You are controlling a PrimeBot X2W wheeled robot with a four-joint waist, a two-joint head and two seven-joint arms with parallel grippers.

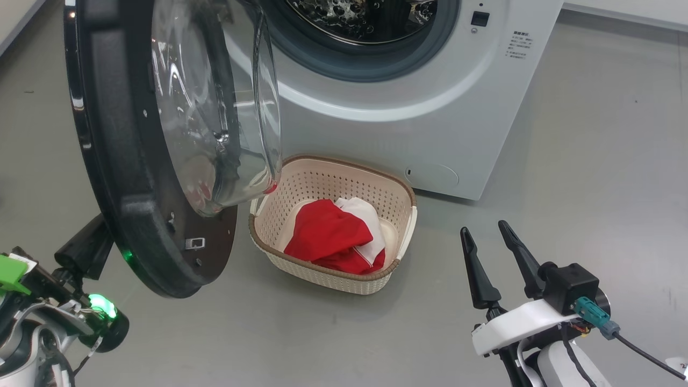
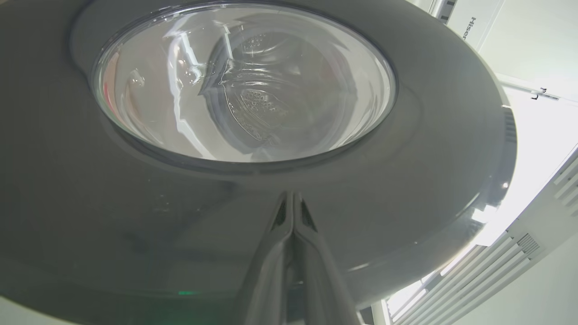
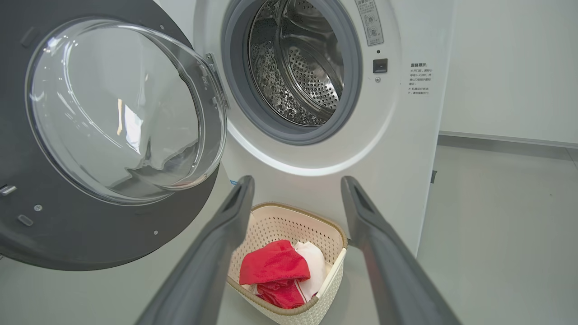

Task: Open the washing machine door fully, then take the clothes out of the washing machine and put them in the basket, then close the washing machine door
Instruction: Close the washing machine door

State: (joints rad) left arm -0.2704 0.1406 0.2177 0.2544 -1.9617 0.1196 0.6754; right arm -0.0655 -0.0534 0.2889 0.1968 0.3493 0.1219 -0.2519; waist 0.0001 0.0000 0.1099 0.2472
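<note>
While seemingly pressing the clenched left gripper on the stiff, heavy door, open at ten o'clock from the basket; hovering the right gripper released; aiming pushes at the rim.

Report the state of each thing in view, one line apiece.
Door, open, swung out leftwards.
Washing machine, drum looks empty.
Clothes, heaped in the basket.
Basket, on the floor before the machine.
Left tool, shut, tips by the door's outer face.
Right tool, open, empty.

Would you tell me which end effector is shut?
The left end effector, closed tight at the washing machine door; the right end effector stands open.
</note>
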